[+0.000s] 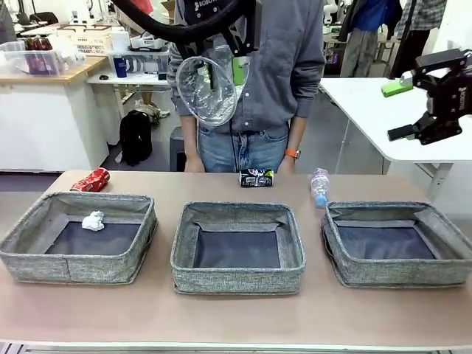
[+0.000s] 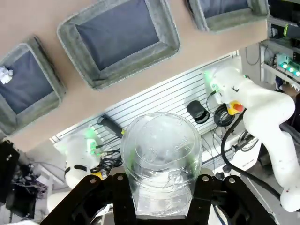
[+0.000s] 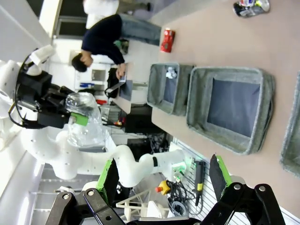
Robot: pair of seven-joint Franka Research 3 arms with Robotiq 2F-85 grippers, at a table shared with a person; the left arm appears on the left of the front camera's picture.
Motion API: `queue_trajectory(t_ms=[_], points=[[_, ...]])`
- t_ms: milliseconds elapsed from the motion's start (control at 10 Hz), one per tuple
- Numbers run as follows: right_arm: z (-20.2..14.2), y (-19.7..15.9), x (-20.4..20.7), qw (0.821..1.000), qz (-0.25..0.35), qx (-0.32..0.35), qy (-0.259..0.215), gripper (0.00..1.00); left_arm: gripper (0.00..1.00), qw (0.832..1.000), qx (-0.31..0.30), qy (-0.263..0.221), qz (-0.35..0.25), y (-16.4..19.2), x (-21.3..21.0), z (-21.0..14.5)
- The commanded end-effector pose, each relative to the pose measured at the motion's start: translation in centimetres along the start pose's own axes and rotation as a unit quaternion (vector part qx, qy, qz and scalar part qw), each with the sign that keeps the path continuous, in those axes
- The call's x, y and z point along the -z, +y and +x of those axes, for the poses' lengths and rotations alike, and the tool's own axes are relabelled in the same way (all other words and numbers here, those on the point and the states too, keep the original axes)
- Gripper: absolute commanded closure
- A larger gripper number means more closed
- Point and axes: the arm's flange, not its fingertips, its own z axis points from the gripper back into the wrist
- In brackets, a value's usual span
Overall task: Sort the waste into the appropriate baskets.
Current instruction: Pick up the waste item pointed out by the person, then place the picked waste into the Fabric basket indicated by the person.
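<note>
Surface (image 1: 236,317) level lies well below the left end effector (image 2: 161,199), which hangs high on the near side, its jaws pressed in on the clear plastic cup (image 2: 161,150). The cup's long axis runs along the fingers, tilted down and back toward the robot's side. Below it in the other direction sits the empty middle basket (image 1: 237,276), the nearest drop, with open air between. Off to the left lies the left basket (image 1: 70,269) holding the paper ball (image 1: 93,220). Off to the right is the empty right basket (image 1: 398,273). The right end effector (image 1: 402,110) hovers raised, wide open and empty, well apart. The red can (image 1: 91,179), dark printed can (image 1: 256,177) and water bottle (image 1: 319,186) rest beyond the baskets, near the person (image 1: 280,88).
</note>
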Motion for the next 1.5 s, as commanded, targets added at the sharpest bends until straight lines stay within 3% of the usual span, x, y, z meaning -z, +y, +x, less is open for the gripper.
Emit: queue_trajectory(t_ms=[0, 100, 200, 1400], points=[[0.2, 0.2, 0.0, 1.000, 0.008, -0.001, -0.007, 0.00, 0.59, 0.999, -0.031, -0.019, -0.037, -0.7, -1.7, 0.9], [0.2, 0.2, 0.0, 1.000, 0.008, -0.001, -0.007, 0.00, 0.59, 0.995, -0.049, -0.045, -0.073, -0.4, -2.4, 1.5], [0.2, 0.2, 0.0, 1.000, 0.008, -0.001, -0.007, 0.00, 0.59, 1.000, -0.010, -0.007, -0.011, -0.2, -0.3, 0.4], [0.2, 0.2, 0.0, 1.000, 0.008, -0.001, -0.007, 0.00, 0.59, 1.000, -0.010, -0.007, -0.011, -0.2, -0.3, 0.4]])
